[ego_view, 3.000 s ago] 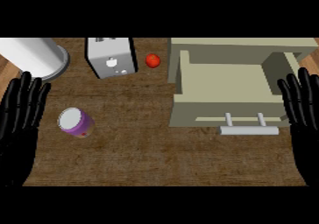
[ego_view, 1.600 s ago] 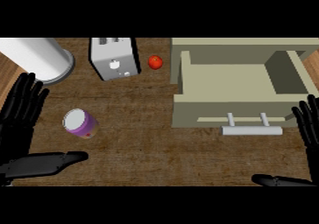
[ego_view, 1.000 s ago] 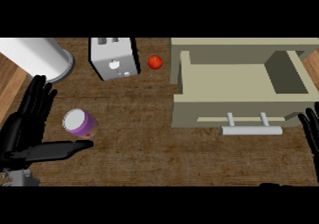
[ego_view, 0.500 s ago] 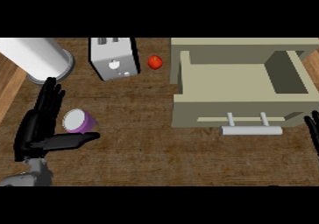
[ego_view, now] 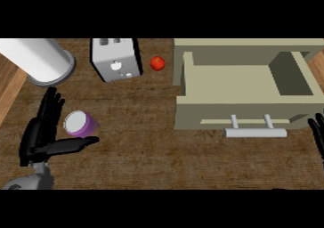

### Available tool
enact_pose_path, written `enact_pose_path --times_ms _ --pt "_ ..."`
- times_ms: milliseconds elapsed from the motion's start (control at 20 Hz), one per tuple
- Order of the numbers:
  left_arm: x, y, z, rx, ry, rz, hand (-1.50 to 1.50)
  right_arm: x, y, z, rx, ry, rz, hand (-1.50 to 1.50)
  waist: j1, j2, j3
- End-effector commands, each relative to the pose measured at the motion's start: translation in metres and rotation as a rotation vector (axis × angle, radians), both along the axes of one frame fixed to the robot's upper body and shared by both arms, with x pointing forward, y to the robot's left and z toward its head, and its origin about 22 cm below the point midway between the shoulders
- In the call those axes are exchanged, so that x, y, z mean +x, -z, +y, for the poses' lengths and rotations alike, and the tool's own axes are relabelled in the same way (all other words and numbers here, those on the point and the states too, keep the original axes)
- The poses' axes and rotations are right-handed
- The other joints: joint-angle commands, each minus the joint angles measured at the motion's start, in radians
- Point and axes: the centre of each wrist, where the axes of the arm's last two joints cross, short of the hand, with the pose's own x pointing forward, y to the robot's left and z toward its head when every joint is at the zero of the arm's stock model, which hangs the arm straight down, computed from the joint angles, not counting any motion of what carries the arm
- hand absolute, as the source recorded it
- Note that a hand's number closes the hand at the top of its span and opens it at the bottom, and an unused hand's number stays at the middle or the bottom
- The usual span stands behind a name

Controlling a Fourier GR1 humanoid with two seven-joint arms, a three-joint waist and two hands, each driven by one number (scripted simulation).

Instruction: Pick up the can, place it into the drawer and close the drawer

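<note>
A purple can [ego_view: 80,124] with a pale lid stands on the dark mat at the left. My left hand [ego_view: 42,132] is open right beside it, fingers stretched up along its left side and thumb reaching under its near side. I cannot tell whether the hand touches the can. The beige drawer [ego_view: 247,84] stands pulled open at the right, its inside bare, with a pale bar handle [ego_view: 255,131] on its front. Only the fingers of my right hand [ego_view: 320,139] show at the right edge, straight and pointing up, just right of the handle.
A silver toaster [ego_view: 116,59] stands at the back, with a small red tomato [ego_view: 157,63] to its right. A white cylinder [ego_view: 36,59] stands at the back left. Wooden counter shows along the left edge.
My left hand has moved right to the can, its thumb now under the can's near side. My right hand has slid toward the right edge.
</note>
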Motion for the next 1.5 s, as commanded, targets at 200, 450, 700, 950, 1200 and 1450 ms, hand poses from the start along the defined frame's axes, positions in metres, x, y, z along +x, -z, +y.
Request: enact_pose_path --times_ms 200,450,700,950,1200,1450 --pt "-0.018 0.034 0.016 0.023 -0.010 0.023 -1.50 0.009 -0.009 0.000 0.007 -0.020 -0.007 -1.50 0.002 0.000 0.000" --pt "-0.002 0.030 0.031 0.025 -0.027 0.026 -1.50 0.008 0.005 0.004 0.001 0.006 -0.002 -1.50 0.000 0.000 0.000" --pt "-0.027 0.063 0.044 0.019 -0.016 0.051 -1.50 0.000 -0.003 0.004 -0.002 0.011 -0.013 -1.50 0.001 0.000 0.000" --pt "-0.015 0.077 0.041 -0.008 -0.024 0.050 -1.50 0.001 -0.007 0.003 0.000 0.022 -0.014 -1.50 0.000 0.000 0.000" --pt "-0.005 0.085 0.067 -0.006 -0.035 0.050 -1.50 0.019 0.019 -0.001 -0.009 0.017 -0.028 -1.50 -0.001 0.001 0.000" --pt "-0.020 0.122 0.054 -0.020 -0.048 0.086 -1.50 -0.002 -0.016 0.002 0.016 0.006 -0.035 -1.50 -0.004 0.001 0.000"
